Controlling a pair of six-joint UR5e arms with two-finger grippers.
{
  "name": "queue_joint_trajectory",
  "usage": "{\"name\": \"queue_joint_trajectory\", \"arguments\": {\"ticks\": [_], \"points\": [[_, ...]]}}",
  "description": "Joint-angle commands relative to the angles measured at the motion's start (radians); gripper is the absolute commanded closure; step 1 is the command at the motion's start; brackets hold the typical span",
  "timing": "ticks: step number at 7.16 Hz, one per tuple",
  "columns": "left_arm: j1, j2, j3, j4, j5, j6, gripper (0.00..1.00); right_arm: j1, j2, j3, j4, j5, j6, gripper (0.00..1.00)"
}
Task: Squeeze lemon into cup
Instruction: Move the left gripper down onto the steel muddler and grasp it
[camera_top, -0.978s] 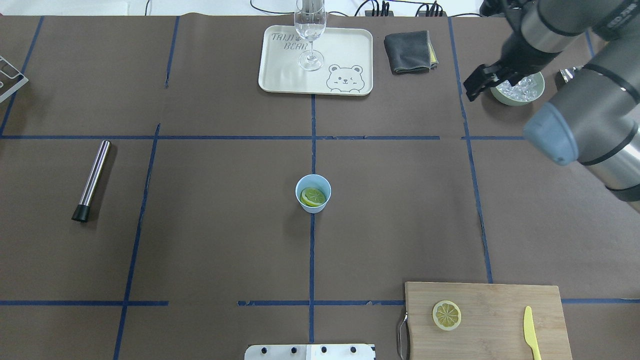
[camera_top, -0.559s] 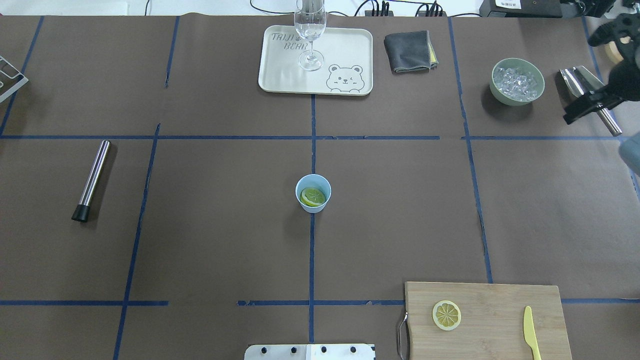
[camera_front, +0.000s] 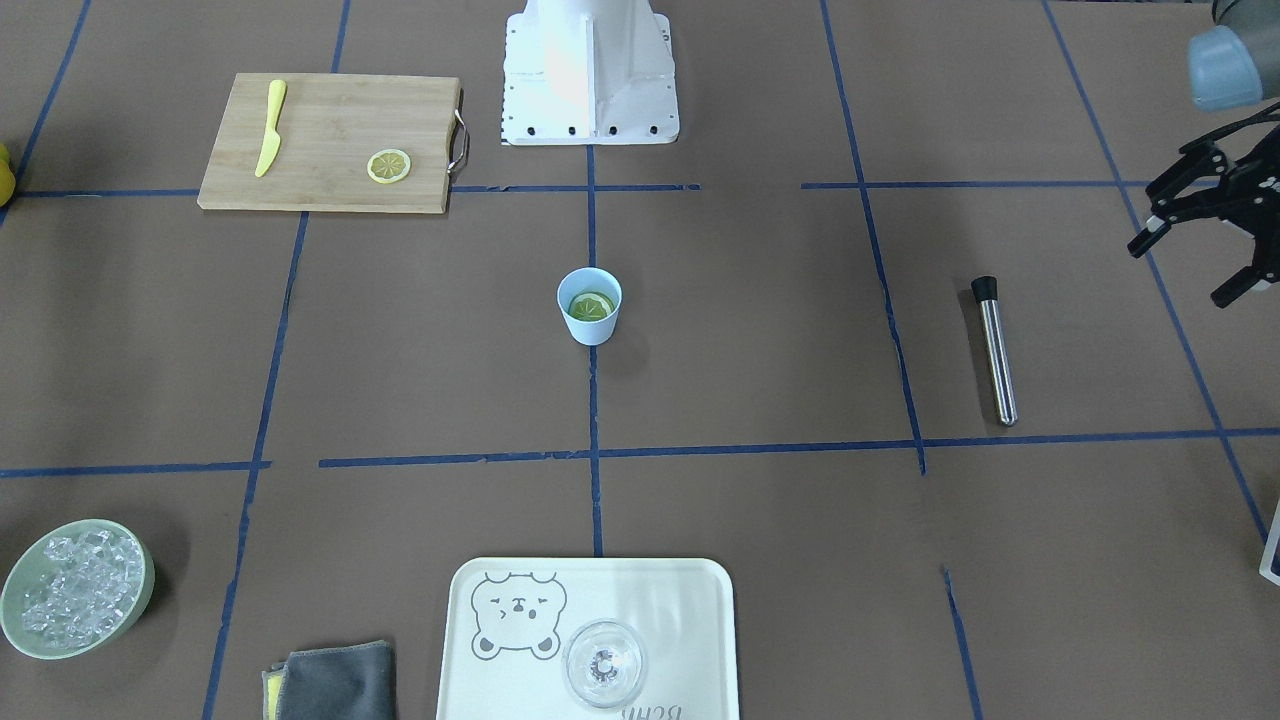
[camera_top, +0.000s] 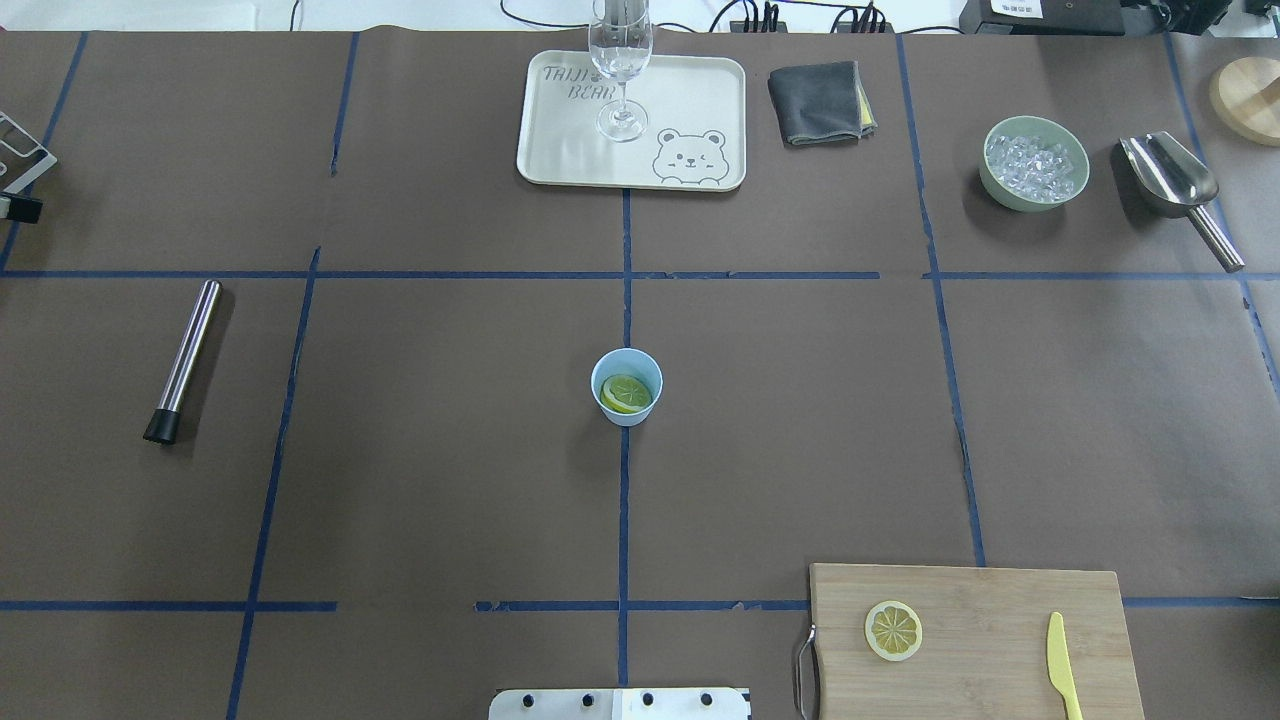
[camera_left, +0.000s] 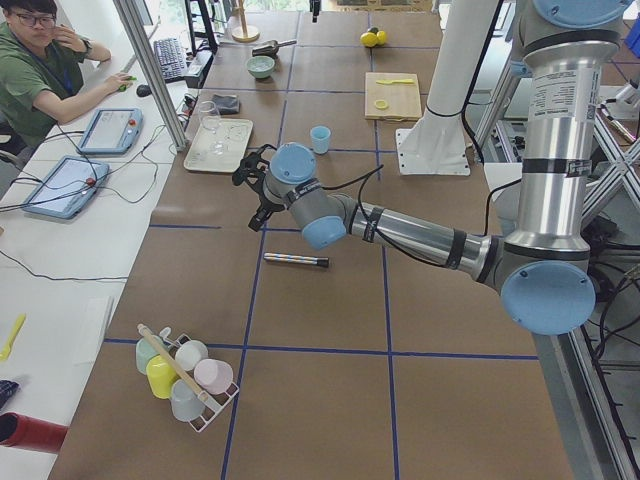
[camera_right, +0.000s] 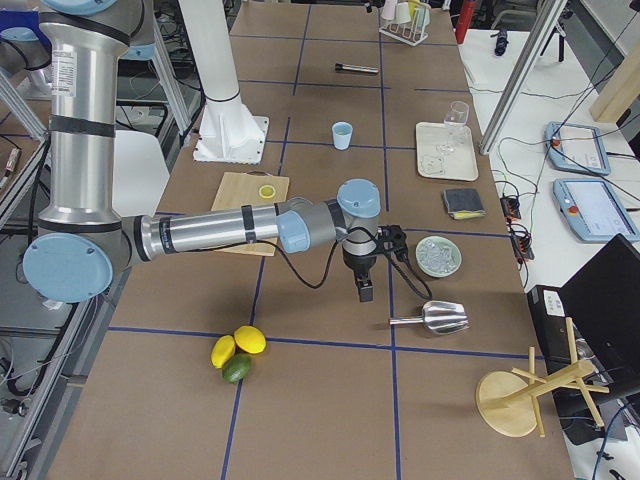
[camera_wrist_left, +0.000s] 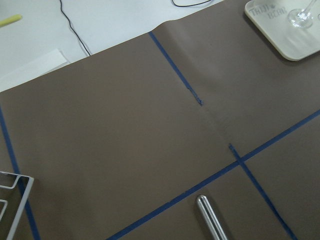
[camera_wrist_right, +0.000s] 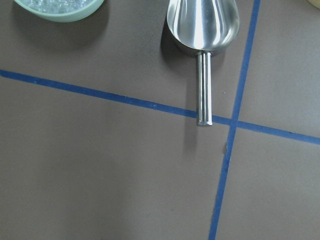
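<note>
You'll find the left gripper (camera_front: 1183, 271) with fingers spread and empty, just past the steel rod (camera_front: 995, 350). The right gripper's (camera_right: 365, 285) jaws are open and empty, near the ice bowl (camera_right: 419, 258). One lime slice (camera_top: 627, 393) lies inside the cup (camera_top: 627, 420) at mid-table.

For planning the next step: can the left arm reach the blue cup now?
Probably yes: the left hand is open, and only a low steel rod lies near the way to the cup.
</note>
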Motion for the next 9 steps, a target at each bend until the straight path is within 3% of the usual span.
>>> {"name": "queue_joint_trajectory", "arguments": {"ticks": [1, 2, 3, 4, 9], "points": [[0.174, 0.013, 0.022, -0.006, 0.249, -0.189, 0.0, 0.03, -0.029, 0.003, 0.003, 0.005, -0.033, 0.0], [0.237, 0.011, 0.048, -0.009, 0.335, -0.275, 0.17, 0.03, -0.031, 0.001, 0.003, 0.005, -0.033, 0.0], [0.277, 0.007, 0.077, -0.011, 0.359, -0.377, 0.36, 0.03, -0.031, 0.001, 0.003, 0.004, -0.033, 0.0], [0.318, 0.0, 0.103, -0.015, 0.423, -0.397, 0.38, 0.03, -0.032, 0.003, 0.003, 0.005, -0.033, 0.0], [0.357, -0.119, 0.284, -0.038, 0.438, -0.362, 0.36, 0.039, -0.034, 0.001, 0.003, 0.004, -0.033, 0.0]]}}
